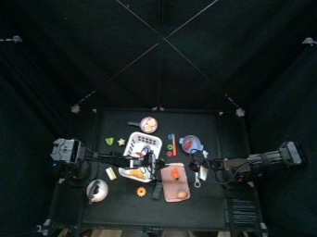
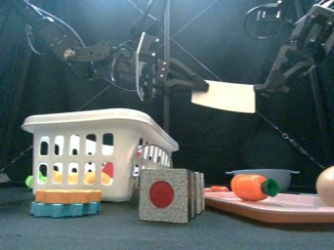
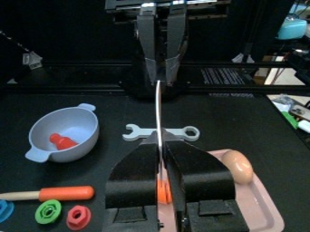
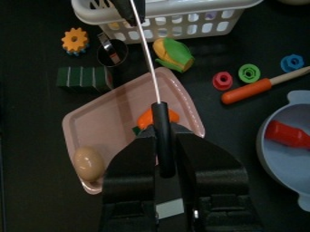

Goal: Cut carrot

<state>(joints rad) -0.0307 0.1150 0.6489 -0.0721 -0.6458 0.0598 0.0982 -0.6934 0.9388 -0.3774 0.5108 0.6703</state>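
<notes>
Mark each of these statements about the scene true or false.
1. The carrot lies on the pink tray. True.
2. The knife rests on the carrot. False: it is held in the air, well above it.
3. An egg lies on the pink tray. True.
4. The white basket stands on the pink tray. False: it stands on the table beside the tray.
5. The blue bowl is empty. False: a red piece lies in it.
</notes>
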